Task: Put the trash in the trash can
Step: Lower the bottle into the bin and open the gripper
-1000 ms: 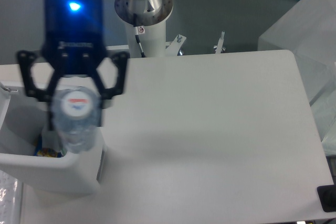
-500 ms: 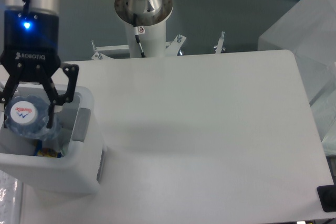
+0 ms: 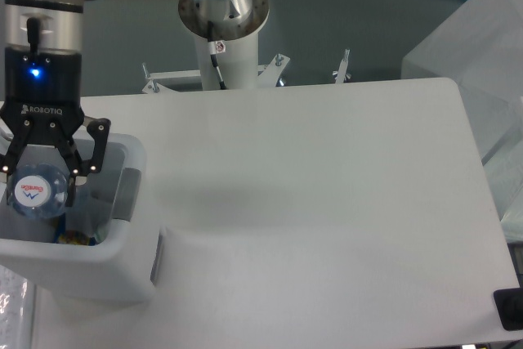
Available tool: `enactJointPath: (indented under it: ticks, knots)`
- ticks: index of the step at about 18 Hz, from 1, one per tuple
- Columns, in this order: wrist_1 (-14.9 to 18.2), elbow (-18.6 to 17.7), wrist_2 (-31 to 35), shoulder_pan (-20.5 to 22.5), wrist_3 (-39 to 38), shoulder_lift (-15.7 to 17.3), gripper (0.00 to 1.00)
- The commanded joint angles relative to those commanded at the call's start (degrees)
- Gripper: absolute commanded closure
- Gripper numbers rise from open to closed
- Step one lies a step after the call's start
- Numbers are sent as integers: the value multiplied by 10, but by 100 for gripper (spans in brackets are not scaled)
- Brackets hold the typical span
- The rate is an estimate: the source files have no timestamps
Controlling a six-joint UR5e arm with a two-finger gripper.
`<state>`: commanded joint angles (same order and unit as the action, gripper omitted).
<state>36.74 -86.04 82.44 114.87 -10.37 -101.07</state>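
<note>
The white boxy trash can stands at the table's left front, with a grey tab on its right rim. My gripper hangs inside its opening, shut on the clear bluish plastic bottle, which I see end-on with its red and blue label facing up. At the bottom of the can lies a small colourful scrap, yellow and green, partly hidden by the front wall. I cannot tell whether this is the wrapper.
The arm's base column stands behind the table's back edge. A translucent box sits off the right side. A black object pokes in at the front right corner. The white table spreads to the right of the can.
The gripper carried the bottle left from above the can's right rim, then sank lower into the opening. It still holds the bottle.
</note>
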Motion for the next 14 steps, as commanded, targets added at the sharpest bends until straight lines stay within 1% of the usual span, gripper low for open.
enactJointPath:
  ticks: [2, 3, 4, 6, 9, 12, 13, 14]
  knots:
    - [0, -9, 0, -4, -1, -1, 34]
    - [0, -17, -1, -7, 2, 0, 31]
    - [1, -20, 0, -10, 3, 0, 27]
    - [1, -26, 0, -11, 4, 3, 14]
    - [1, -26, -1, -10, 4, 7, 0]
    - [2, -21, -1, -7, 8, 16, 0]
    - [2, -17, 2, -3, 9, 16, 0]
    - [4, -10, 2, 12, 9, 21, 0]
